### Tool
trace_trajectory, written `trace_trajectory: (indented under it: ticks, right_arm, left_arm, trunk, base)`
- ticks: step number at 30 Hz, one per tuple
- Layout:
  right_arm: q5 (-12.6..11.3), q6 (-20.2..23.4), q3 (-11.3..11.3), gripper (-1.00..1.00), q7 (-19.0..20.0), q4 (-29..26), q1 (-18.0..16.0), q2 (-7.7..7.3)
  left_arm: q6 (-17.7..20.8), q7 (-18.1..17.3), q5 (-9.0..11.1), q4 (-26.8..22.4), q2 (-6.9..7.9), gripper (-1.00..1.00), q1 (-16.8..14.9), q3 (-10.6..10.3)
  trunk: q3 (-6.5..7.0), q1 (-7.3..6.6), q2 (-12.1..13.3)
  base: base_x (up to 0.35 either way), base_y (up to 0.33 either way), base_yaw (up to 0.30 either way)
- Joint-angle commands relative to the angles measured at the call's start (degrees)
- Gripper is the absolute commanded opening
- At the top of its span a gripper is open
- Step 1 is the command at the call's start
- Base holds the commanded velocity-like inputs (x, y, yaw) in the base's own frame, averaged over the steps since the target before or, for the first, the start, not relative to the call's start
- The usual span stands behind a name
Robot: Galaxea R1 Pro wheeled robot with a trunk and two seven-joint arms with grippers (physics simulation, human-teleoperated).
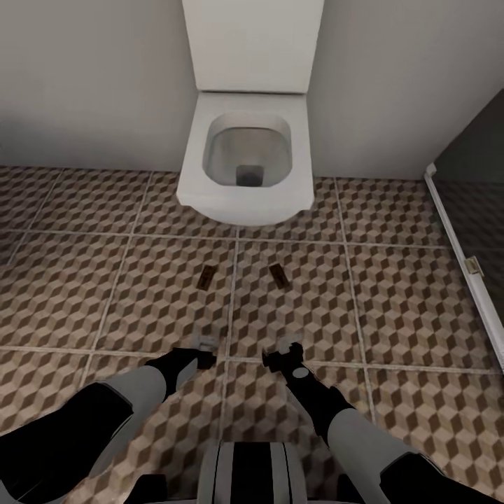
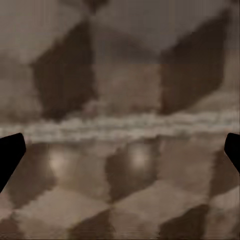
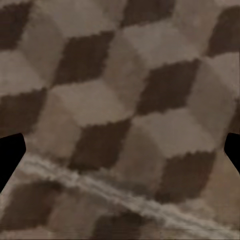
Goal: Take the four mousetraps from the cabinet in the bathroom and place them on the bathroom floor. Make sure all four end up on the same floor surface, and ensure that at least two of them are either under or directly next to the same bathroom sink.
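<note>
Two mousetraps lie flat on the bathroom floor [image 1: 392,294] in front of a white toilet [image 1: 245,168]. The left mousetrap [image 1: 207,277] sits just left of a pale grout line running away from the robot, and the right mousetrap [image 1: 280,275] just right of it, so they rest on neighbouring tiles, apart from each other and each angled slightly. Both are near the front rim of the toilet bowl but clear of it, with bare patterned tile between.

Nearer the robot, both arms reach down toward the floor. The left gripper [image 1: 206,344] hangs low over the floor close to where that grout line crosses another one, short of the left mousetrap and not touching it. The right gripper [image 1: 283,348] hangs likewise on the other side, short of the right mousetrap. In the left wrist view the dark fingertips [image 2: 11,152] stand at the two far sides with cube-patterned tile and a grout line between them: spread wide, holding nothing. The right wrist view shows the same wide spread, fingertips [image 3: 10,155] at the sides over tile and a slanting grout line.

At the right edge of the floor runs a white door frame [image 1: 462,259] with a small hinge.
</note>
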Motion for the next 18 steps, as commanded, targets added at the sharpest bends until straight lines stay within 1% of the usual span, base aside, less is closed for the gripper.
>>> trace_trajectory:
  ticks: [1,18]
  right_arm:
    - [-0.1,-0.1,0.4,1.0,-0.4,0.1,0.0,-0.03]
    - [-0.1,-0.1,0.4,1.0,-0.4,0.1,0.0,-0.03]
  left_arm:
    - [0.1,0.1,0.6,0.1,-0.02,1.0,0.0,-0.5]
    - [0.0,0.1,0.6,0.1,-0.02,1.0,-0.1,-0.5]
  trunk:
    - [-0.02,-0.04,0.0]
    - [-0.02,-0.04,0.0]
  base:
    - [-0.341,0.0,0.0]
    - [-0.339,0.0,0.0]
